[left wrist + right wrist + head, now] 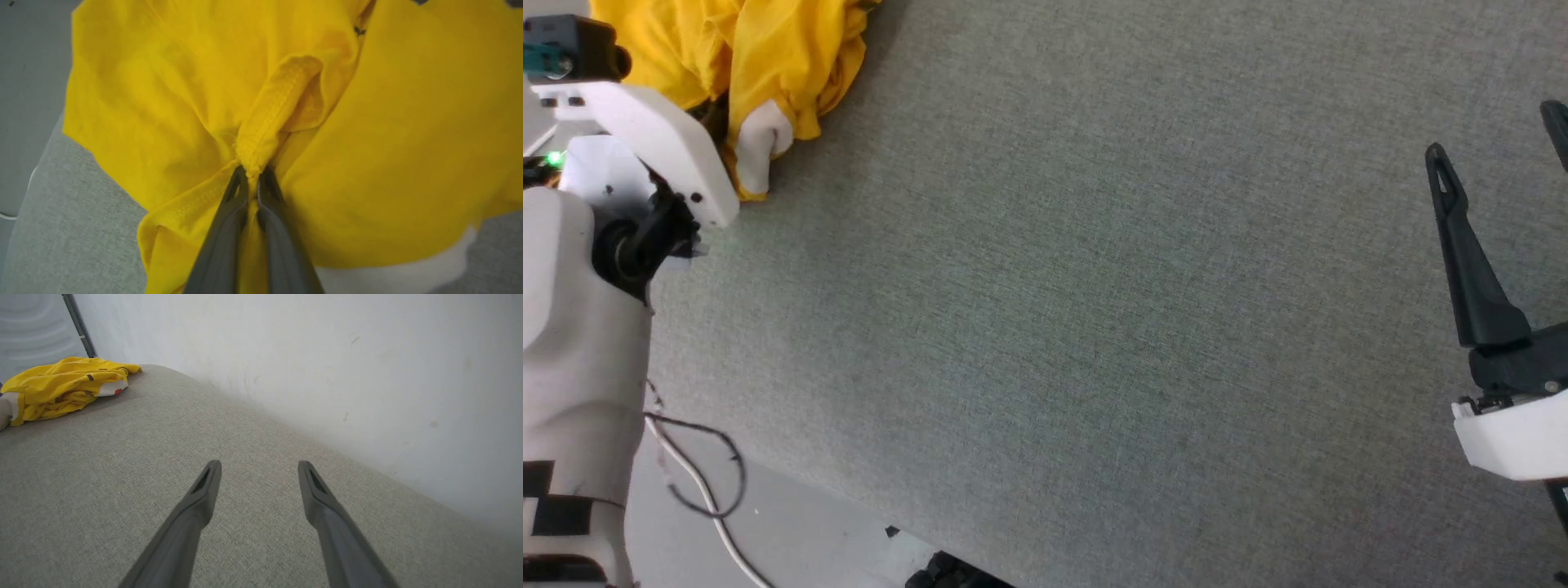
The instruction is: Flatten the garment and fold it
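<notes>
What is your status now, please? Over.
Left gripper shut on garment hem. Right gripper open above grey surface, apart. Garment crumpled, not flattened. No obstacle seen.

The garment point(768, 49) runs off the head view's top edge (its print mostly buried in folds).

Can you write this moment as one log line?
left tool: shut on yellow T-shirt hem | right tool: open, over grey surface | T-shirt: crumpled, not yet flattened

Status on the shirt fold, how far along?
Done: nothing flattened; the bright yellow T-shirt lies crumpled on the grey fabric surface. In hand: left gripper shut on its stitched hem. Left: spreading flat, all folds; right gripper hangs open, apart.
</notes>
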{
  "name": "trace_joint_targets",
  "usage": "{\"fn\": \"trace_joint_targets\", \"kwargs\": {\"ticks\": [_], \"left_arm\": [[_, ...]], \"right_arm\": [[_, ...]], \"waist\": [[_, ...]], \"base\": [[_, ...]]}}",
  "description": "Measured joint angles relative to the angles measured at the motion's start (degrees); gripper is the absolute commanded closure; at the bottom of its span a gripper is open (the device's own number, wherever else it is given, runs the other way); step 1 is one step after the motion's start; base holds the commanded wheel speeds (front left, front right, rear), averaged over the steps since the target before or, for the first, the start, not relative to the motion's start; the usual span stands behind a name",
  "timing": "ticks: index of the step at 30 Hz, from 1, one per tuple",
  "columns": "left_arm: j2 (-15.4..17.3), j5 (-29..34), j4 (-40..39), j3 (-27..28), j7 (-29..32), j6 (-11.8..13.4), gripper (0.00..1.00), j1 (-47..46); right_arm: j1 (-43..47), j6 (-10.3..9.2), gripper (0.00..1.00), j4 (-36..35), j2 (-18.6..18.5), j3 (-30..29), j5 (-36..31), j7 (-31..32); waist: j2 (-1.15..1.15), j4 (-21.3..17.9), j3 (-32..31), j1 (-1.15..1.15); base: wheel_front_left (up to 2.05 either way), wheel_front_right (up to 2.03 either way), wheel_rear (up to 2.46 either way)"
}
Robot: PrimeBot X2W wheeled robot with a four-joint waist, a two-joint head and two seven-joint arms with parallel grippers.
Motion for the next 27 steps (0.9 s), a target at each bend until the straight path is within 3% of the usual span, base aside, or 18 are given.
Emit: {"fn": "trace_joint_targets", "kwargs": {"ticks": [7,14,19,27], "left_arm": [[4.4,2.4,-0.2,-0.2,-3.6,0.0,1.00,-2.1],[9.3,4.9,-5.7,0.2,-5.5,0.6,1.00,-5.3],[10.1,5.6,-10.8,0.0,-4.3,1.1,1.00,-9.4],[9.9,4.8,-17.6,-2.8,2.5,1.0,1.00,-12.9]], "right_arm": [[0.0,0.00,0.00,3.8,3.5,0.7,1.1,-4.0],[0.9,0.00,0.00,8.5,7.5,-0.3,1.5,-9.0],[3.3,0.00,0.00,11.8,10.1,-1.1,2.1,-12.2],[6.7,0.00,0.00,15.8,12.4,-3.2,3.1,-16.1]], "waist": [[0.00,-0.4,-3.6,0.00],[0.00,-1.5,-9.2,-0.01],[0.00,-2.4,-13.9,-0.01],[0.00,-4.5,-21.5,-0.02]], "base": [[0.00,0.00,0.00],[0.00,0.00,0.00],[0.00,0.00,0.00],[0.00,0.00,0.00]]}}
